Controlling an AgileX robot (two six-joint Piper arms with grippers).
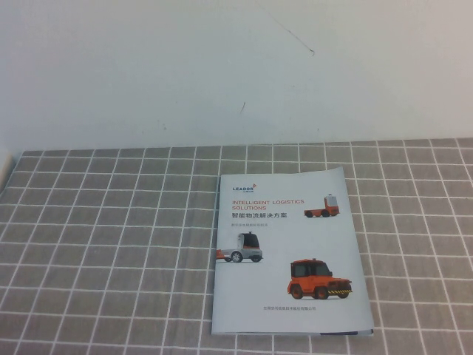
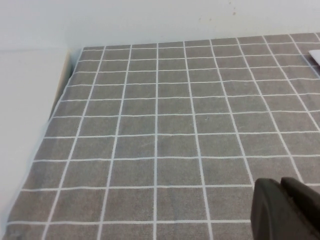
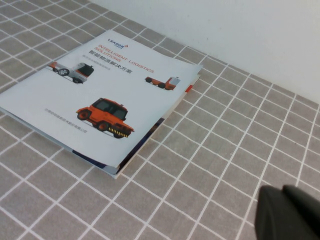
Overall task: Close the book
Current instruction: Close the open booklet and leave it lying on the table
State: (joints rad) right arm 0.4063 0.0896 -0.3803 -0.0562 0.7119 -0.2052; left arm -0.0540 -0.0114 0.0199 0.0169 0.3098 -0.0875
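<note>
Two grippers appear only as dark shapes at the edges of their own wrist views; neither arm shows in the high view. The left gripper (image 2: 285,202) hangs over bare cloth near the left edge of the table, and whether it is spread or pressed together cannot be told. The right gripper (image 3: 286,207) hangs over the cloth on the book's side of the table, well apart from the book, and its state cannot be told either. Neither gripper holds or touches anything.

The thin pale blue softcover book (image 1: 288,251) (image 3: 105,95) lies closed and flat with its front cover up. In the high view it sits right of centre, towards the near edge of the table, turned slightly off the cloth's grid lines. The cover bears red lettering, a white and grey vehicle, and two orange-red vehicles. In the right wrist view the page edges at one long side are a little fanned, with dark blue and a spot of red showing beneath the cover.

The book rests on a grey tablecloth with a white grid (image 1: 111,244) (image 2: 150,130) (image 3: 225,145). A plain white wall (image 1: 222,66) rises behind it, and a white surface (image 2: 25,125) borders the cloth on the left.
</note>
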